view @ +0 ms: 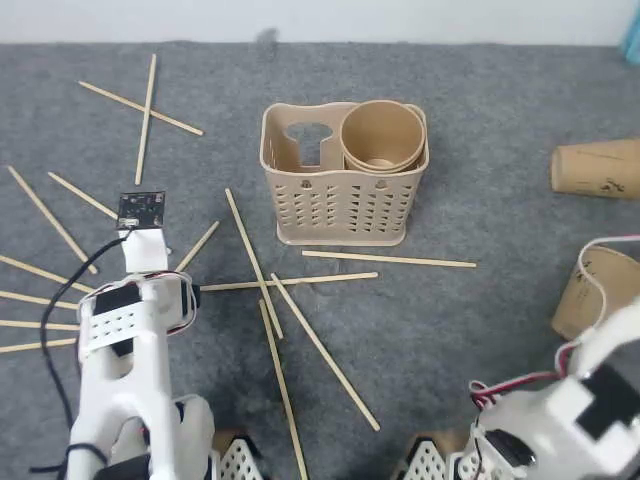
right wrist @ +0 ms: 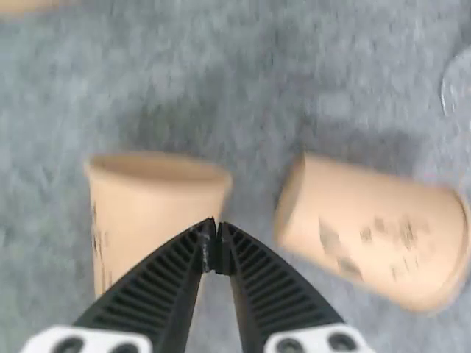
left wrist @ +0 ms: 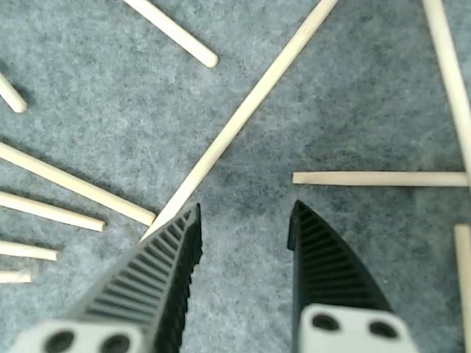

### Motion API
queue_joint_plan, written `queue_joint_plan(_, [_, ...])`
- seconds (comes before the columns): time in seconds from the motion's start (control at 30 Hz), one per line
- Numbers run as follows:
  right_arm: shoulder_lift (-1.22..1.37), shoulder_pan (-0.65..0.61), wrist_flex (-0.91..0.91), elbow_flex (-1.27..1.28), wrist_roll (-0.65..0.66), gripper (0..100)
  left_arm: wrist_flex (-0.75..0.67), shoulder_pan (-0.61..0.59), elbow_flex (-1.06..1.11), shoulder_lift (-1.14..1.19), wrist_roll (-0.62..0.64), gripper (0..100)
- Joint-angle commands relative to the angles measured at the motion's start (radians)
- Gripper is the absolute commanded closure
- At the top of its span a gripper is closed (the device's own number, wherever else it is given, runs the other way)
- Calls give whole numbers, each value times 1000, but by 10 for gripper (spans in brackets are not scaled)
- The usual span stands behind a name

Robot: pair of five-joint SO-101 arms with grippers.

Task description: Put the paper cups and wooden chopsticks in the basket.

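Your left gripper [left wrist: 246, 209]: jaws apart, empty, low over grey mat [left wrist: 353, 88]. Tip sits just beside end of slanted chopstick [left wrist: 243, 121], so stick is outside gap. Shift sideways so jaws straddle it.

Your right gripper [right wrist: 216, 229]: jaws together, holding nothing, poised above tipped paper cup [right wrist: 147, 198], with second tipped cup [right wrist: 368, 228] beside it. Open before descending.

Basket [view: 340, 205] stands mid-table. Nested cup [view: 383, 135] fills one compartment, probably leaving the other for chopsticks. Loose chopsticks [view: 254, 262] lie scattered on mat.

I'm seeing the high view's right edge cutting off the far paper cup [view: 598, 168] and the near paper cup [view: 590, 290]; the right arm [view: 600, 400] is covering part of the near one.
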Motion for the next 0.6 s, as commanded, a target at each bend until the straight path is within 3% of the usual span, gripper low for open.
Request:
queue_joint_plan(0.0, [110, -36, -33, -206, -29, 990, -20, 8, -10, -31, -6, 816])
queue_joint_plan(0.2, [364, -68, 30, -457, -25, 991, -20, 2, -10, -31, -6, 816])
queue_joint_plan(0.47, [565, -142, 519, -784, 58, 991, -20, 3, -10, -31, -6, 816])
queue_joint_plan(0.57, [565, -142, 549, -810, 60, 991, -20, 2, -10, -31, -6, 816])
